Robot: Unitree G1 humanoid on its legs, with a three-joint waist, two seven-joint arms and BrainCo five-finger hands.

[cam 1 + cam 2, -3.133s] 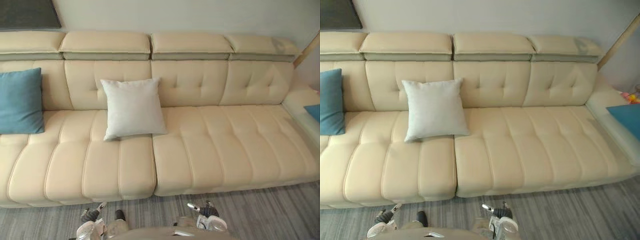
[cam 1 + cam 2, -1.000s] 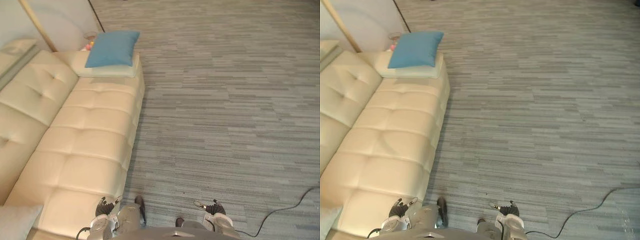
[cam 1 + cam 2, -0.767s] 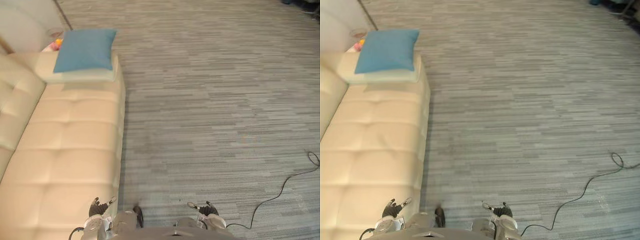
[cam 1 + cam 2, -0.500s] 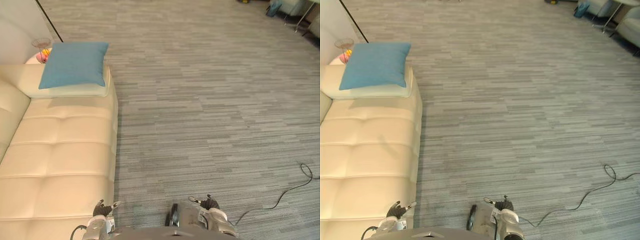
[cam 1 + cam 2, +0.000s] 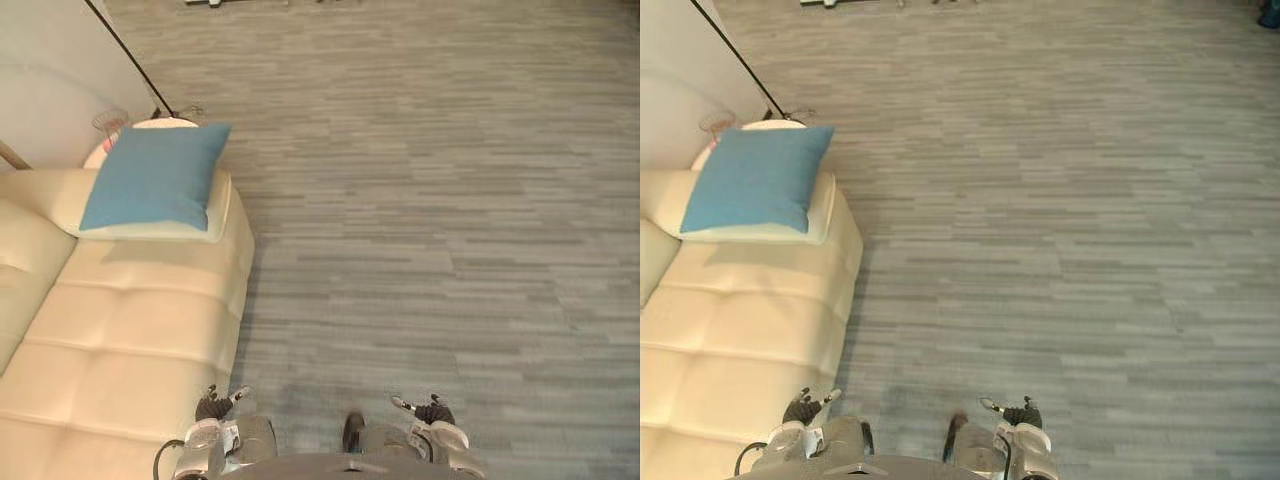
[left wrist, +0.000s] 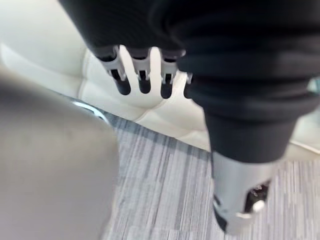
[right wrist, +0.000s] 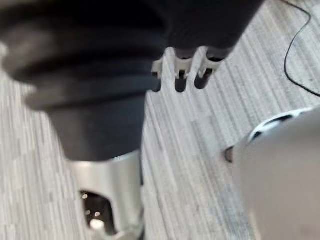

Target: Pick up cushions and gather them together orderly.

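Carpet [image 5: 430,200]: grey, striped, spread over the right and far part of the scene.
Sofa [image 5: 130,340]: cream, tufted, along the robot's left, with its seat running away toward a broad padded end.
Blue cushion [image 5: 155,178]: lying flat on that padded end, roughly square, so without a true long axis. Turned a little, one corner pointing toward the wall side. Untouched by either hand.
Side table [image 5: 150,124]: round pale top just behind the cushion. A wire basket [image 5: 112,122] seems to stand at its edge, though too small to be sure.
Left hand [image 5: 213,407]: low, beside the sofa's front edge. Fingers [image 6: 144,80] straight and slightly apart in its wrist view, holding nothing.
Right hand [image 5: 430,410]: low over bare carpet, fingers [image 7: 181,75] straight, likewise empty.
Bearing: cushion ahead and to the left of both hands, well apart from each. Left hand the nearer one, being on the sofa side. Probably a walk along the sofa front before any reach, then a grasp from the carpet-side edge.
Change: whole picture shifted against half a second back, so a turn of the camera, not of the things. Cushion on the same padded end as then. More wall and the table top now in sight behind it. Both hands hanging low as before. Three seconds back, a frontal look at the sofa's backrest instead.
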